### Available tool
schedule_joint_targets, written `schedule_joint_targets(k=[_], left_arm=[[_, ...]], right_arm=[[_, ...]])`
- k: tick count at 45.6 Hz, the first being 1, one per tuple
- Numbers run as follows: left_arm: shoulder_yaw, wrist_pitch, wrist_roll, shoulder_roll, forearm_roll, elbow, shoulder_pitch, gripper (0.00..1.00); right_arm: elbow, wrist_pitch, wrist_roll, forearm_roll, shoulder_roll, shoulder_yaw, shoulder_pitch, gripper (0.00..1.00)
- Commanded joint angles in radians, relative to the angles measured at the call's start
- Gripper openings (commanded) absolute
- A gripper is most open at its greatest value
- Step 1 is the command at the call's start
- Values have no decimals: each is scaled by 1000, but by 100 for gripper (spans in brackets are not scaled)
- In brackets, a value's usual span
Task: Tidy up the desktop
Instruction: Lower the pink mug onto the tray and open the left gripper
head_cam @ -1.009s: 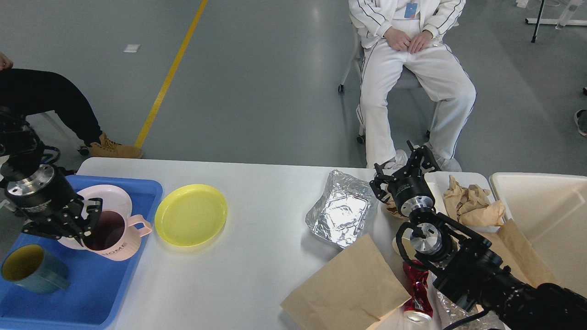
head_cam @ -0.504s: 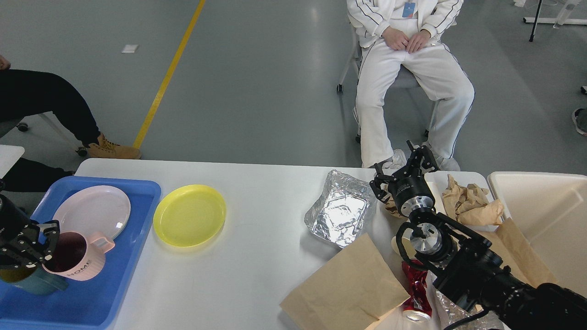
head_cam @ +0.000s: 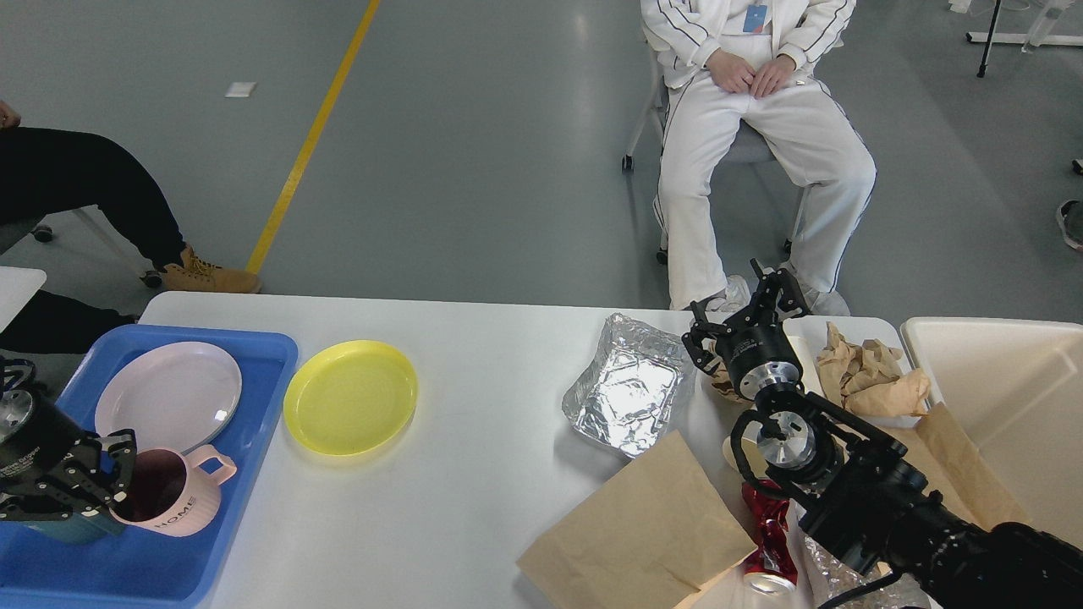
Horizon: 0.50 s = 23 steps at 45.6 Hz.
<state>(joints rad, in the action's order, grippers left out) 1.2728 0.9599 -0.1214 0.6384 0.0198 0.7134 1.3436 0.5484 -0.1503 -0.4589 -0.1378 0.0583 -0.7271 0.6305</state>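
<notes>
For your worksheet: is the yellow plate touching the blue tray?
Touching, it seems. The head view shows no strip of white desktop between the yellow plate and the blue tray's right rim.

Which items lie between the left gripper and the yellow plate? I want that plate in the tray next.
The pink mug, which the left gripper seems to grip by the rim, is on that side; beyond it, only the blue tray wall precedes the yellow plate.

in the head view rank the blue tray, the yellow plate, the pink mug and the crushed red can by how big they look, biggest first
1. Blue tray, partly cut off by the frame.
2. Yellow plate.
3. Pink mug, partly covered by the left gripper.
4. Crushed red can, partly hidden, so its place against the mug is unsure.
</notes>
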Motion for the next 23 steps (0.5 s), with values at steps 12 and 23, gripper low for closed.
schedule_joint_targets(k=[12,23], left_arm=[[-1,0,-7,29,-3,-3,-21,4],[2,0,-10,50,-1,-3,-24,5]], right_arm=[[1,0,0,0,0,0,0,100],[1,0,0,0,0,0,0,100]])
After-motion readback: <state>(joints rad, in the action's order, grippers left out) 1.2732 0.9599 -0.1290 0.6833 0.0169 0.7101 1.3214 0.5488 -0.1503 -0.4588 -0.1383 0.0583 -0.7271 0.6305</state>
